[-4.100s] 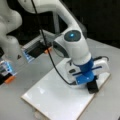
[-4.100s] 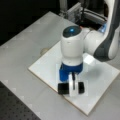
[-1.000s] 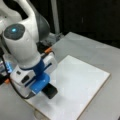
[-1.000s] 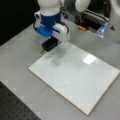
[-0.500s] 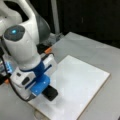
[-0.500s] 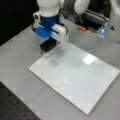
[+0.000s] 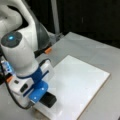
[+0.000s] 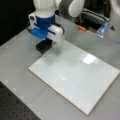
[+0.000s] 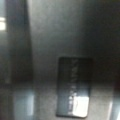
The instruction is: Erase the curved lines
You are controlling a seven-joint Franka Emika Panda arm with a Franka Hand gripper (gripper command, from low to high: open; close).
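Wrist view gives you a dark label in the lower middle of the picture, on the eraser's grey top; no fingers are visible there.

In both front views the gripper sits at one corner of the board, with the eraser directly under its blue mount. The block looks carried by the tool, with the fingers clamped on it and held apart by it. The eraser is held in the air by the board's corner, not resting on the board or the table; in a front view it seems to straddle the edge.

As for the curve lines, you find no trace of them. The board reads as plain white across all its visible face in both front views, broken only by glare. Judged from that, the erasing looks done or nearly done, since no dark squiggle remains on the open surface. Be wary, though: a thin pen stroke could be lost in the blur, and the corner under the arm is covered, so a remnant there cannot be ruled out.

An orange item lies on the table beyond the board.
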